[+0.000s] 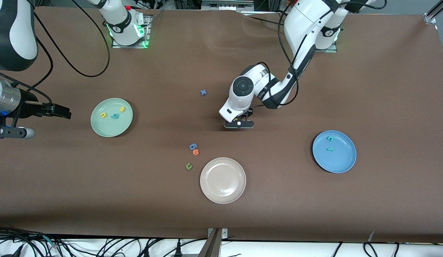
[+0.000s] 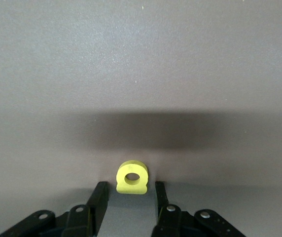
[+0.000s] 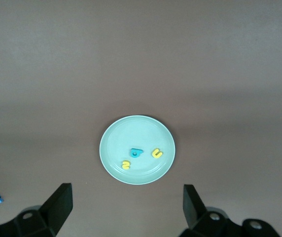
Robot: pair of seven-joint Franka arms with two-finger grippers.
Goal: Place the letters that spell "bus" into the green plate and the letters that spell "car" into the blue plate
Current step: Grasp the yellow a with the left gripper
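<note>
Front view: my left gripper (image 1: 239,123) sits low at mid-table; the green plate (image 1: 127,125) already holds b, u, s, while the blue plate (image 1: 344,162) holds only c and r.

Left wrist view: my fingers (image 2: 100,197) flank the yellow "a" (image 2: 131,177) without touching it. Next I judge: clamp, lift, carry it to blue.

Right wrist view: my right gripper (image 3: 126,205) waits, spread wide, above the green plate.

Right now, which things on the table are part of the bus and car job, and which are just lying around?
Part of the job:
green plate holding teal b, yellow u, yellow s
blue plate holding teal c, teal r
yellow a between the left gripper fingers

Lying about:
beige-white plate
blue x
blue looped letter
orange o
olive-green u
</note>
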